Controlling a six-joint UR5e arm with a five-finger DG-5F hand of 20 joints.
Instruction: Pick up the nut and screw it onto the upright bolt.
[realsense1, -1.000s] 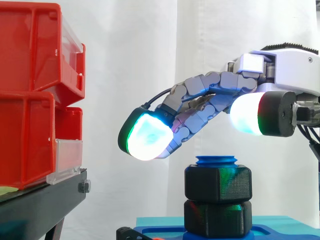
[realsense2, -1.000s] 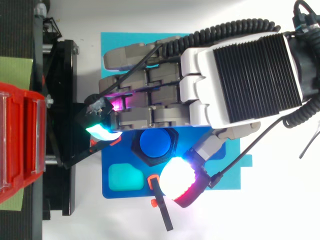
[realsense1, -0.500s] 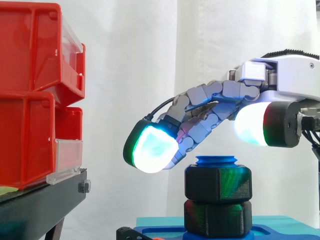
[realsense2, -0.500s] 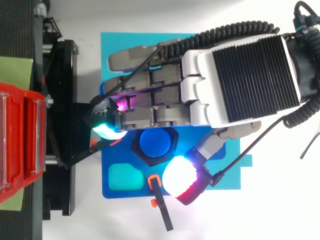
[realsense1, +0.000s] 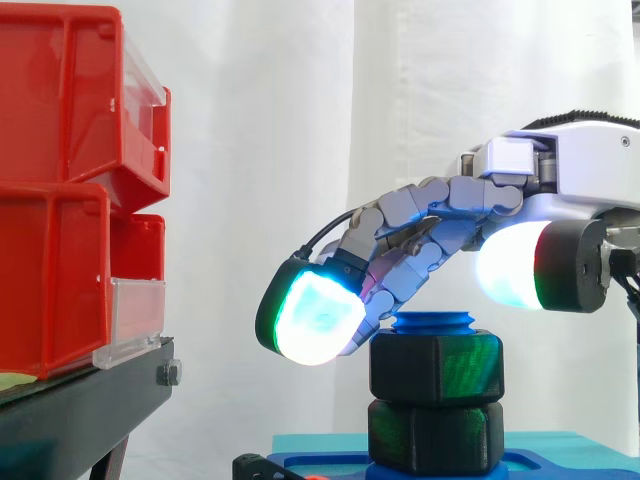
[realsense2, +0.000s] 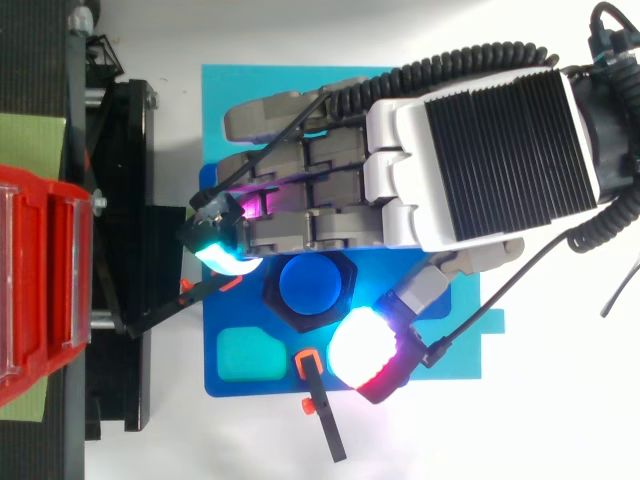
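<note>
On your left, the red bins (realsense1: 60, 200) on the black stand (realsense1: 80, 410) play no part. Next comes the hand (realsense1: 450, 200), loosely spread and holding nothing. Its glowing fingertips (realsense1: 310, 318) hang low, just left of the nut (realsense1: 435, 368), and the thumb pad (realsense1: 505, 265) sits above the nut's right side. The nut is already on the upright bolt (realsense2: 310, 283), stacked on a second nut (realsense1: 435, 435) over the blue base (realsense2: 250, 388). You should find it light, rigid and fairly smooth, probably plastic. Take it across opposite flats, not corners. Its bore and the bolt's long axis both run straight up.
</note>
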